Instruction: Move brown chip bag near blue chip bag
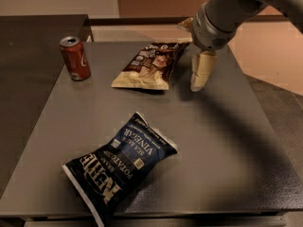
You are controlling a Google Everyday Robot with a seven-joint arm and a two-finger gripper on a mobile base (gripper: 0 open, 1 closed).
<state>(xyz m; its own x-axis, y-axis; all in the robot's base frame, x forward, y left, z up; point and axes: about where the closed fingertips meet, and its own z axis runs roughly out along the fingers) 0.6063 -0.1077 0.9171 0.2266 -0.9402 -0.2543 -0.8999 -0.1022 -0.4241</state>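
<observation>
Camera view: gripper, state not discernible, is poised beside brown chip bag, best pinched mid-body, then carried to blue chip bag.

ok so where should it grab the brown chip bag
Grip the brown chip bag along its right long edge, coming down from the right: it lies flat on the table, and the gripper hangs just beside that edge.

Single view, elevated and oblique, looking down across the counter from its near edge. The blue chip bag lies nearest the lens and the brown chip bag farther back. The gripper hangs at upper right, just beside the brown chip bag.
</observation>
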